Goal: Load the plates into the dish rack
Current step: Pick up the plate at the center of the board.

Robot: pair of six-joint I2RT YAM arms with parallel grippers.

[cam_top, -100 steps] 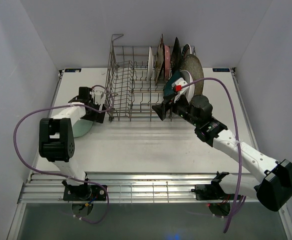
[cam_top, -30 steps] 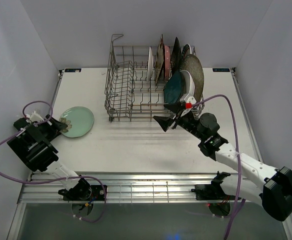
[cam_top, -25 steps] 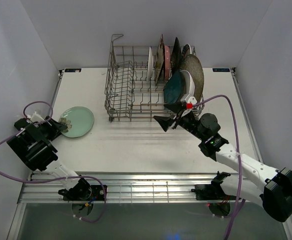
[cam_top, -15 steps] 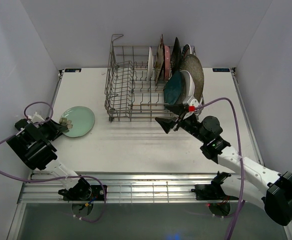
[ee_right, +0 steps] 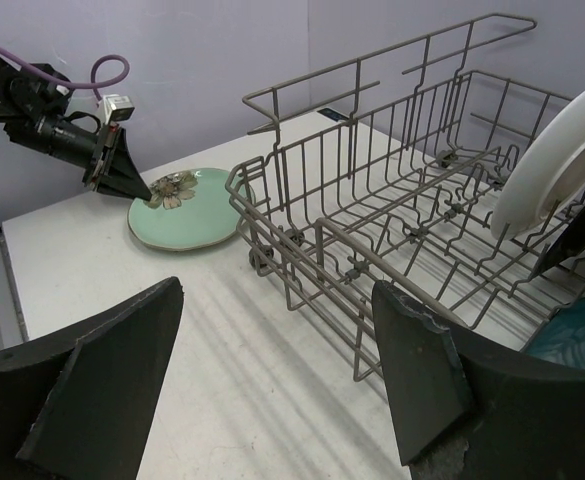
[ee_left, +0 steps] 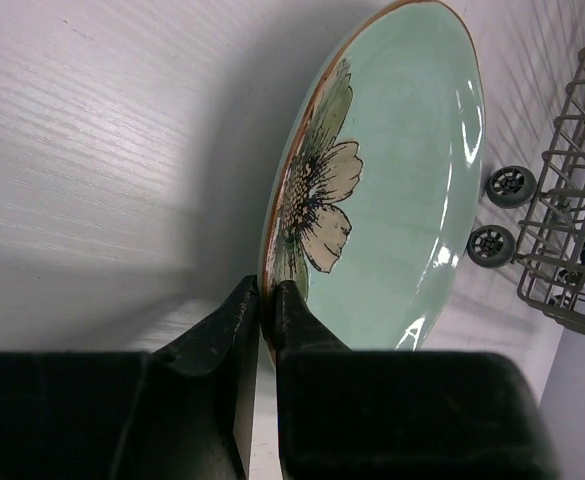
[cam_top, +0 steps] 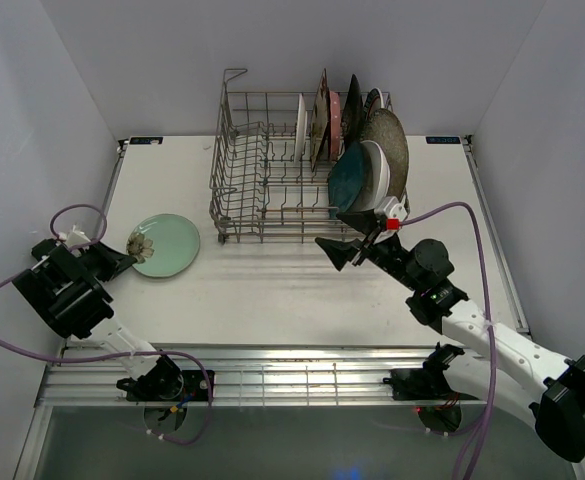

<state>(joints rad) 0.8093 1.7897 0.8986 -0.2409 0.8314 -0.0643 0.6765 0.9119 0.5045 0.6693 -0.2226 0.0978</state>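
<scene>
On the surface [cam_top: 272, 290] left of the rack [cam_top: 272, 190] sits one green plate [cam_top: 167, 245]. The left claw [cam_top: 127, 255] is pinching its near rim, and only the left wrist view shows a jaw on each side. Overhead, about eight plates [cam_top: 350, 175] stand on edge in the rack's right end. The right claw [cam_top: 347, 235] is spread and empty, just before the rack.

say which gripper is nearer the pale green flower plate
Left. The left gripper pinches the rim of the pale green round flower plate; the right gripper hangs open by the grey wire dish rack, far from it.
</scene>
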